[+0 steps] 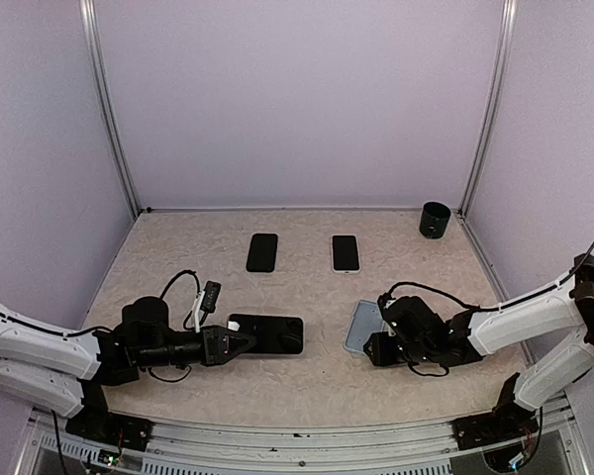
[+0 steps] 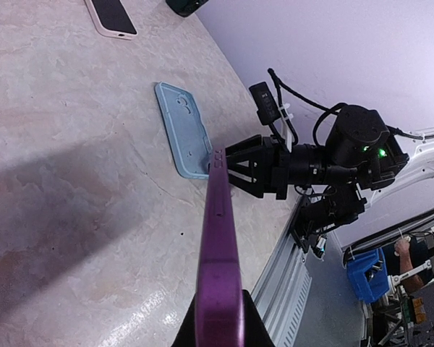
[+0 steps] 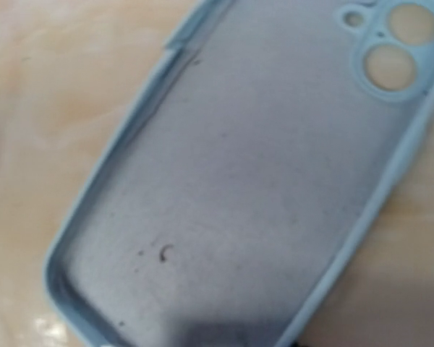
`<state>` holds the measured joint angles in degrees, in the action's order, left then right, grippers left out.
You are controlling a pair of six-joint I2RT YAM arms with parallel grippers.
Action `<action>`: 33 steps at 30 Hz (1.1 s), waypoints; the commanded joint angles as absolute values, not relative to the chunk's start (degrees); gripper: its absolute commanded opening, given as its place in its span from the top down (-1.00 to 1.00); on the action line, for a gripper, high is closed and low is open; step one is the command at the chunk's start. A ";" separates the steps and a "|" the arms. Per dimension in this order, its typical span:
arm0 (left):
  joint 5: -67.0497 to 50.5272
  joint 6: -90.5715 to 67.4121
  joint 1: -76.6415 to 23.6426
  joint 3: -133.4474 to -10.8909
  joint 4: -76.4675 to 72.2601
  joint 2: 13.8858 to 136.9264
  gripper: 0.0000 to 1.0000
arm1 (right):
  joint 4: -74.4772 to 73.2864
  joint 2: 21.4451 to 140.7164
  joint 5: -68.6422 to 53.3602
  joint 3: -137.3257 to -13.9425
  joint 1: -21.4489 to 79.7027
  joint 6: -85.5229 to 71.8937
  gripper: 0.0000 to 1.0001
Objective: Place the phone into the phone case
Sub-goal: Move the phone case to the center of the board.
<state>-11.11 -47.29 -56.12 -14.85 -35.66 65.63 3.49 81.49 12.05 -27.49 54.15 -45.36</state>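
Observation:
My left gripper [image 1: 236, 341] [image 2: 218, 318] is shut on one end of the phone [image 1: 269, 333] [image 2: 218, 238], a dark slab with a purple edge that I see edge-on in the left wrist view. Right of it, the light blue phone case [image 1: 363, 324] [image 2: 181, 126] [image 3: 260, 166] lies flat on the table with its hollow side up and its camera holes at the far end. My right gripper [image 1: 378, 343] [image 2: 230, 163] sits at the case's near end. Its jaws stand a little apart in the left wrist view. The right wrist view shows only the case.
A black phone [image 1: 262, 251] and a phone with a white rim [image 1: 346, 252] [image 2: 112, 16] lie farther back on the table. A black cup [image 1: 435, 219] stands in the back right corner. Walls close the table at the back and sides, and a metal rail [image 2: 289, 275] runs along its near edge.

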 commanded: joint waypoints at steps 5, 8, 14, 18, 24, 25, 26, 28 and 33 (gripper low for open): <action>-10.68 -47.50 -56.38 -14.79 -40.71 63.65 1.00 | 4.12 90.58 11.82 -36.08 58.59 -45.20 0.12; -10.59 -47.44 -56.30 -14.77 -40.27 63.18 1.00 | 4.37 93.82 10.96 -39.19 58.99 -44.49 0.11; -9.93 -47.26 -56.29 -14.68 -38.72 61.49 1.00 | 4.18 96.89 8.88 -43.59 61.43 -43.97 -0.07; -9.50 -47.09 -56.20 -14.43 -37.77 60.22 1.00 | 1.20 94.29 9.65 -44.78 61.79 -42.40 -0.14; -9.08 -47.18 -56.07 -14.06 -36.95 58.92 1.00 | -7.17 87.23 15.68 -46.32 61.28 -35.44 -0.41; -9.01 -47.26 -56.00 -14.06 -36.92 58.77 1.00 | -8.37 86.31 16.44 -46.47 60.81 -34.15 -0.47; -8.93 -47.42 -55.95 -14.11 -36.79 58.77 1.00 | -9.12 85.49 16.62 -46.45 60.08 -32.69 -0.52; -8.67 -47.70 -55.98 -14.28 -36.37 58.80 1.00 | -9.76 84.19 15.60 -46.26 57.74 -29.54 -0.55; -7.99 -48.06 -56.10 -15.13 -34.75 58.84 1.00 | -10.22 83.81 10.75 -46.71 50.20 -22.07 -0.54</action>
<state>-8.99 -47.81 -56.03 -14.09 -33.78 60.01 -7.29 84.23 13.06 -45.50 54.92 -29.89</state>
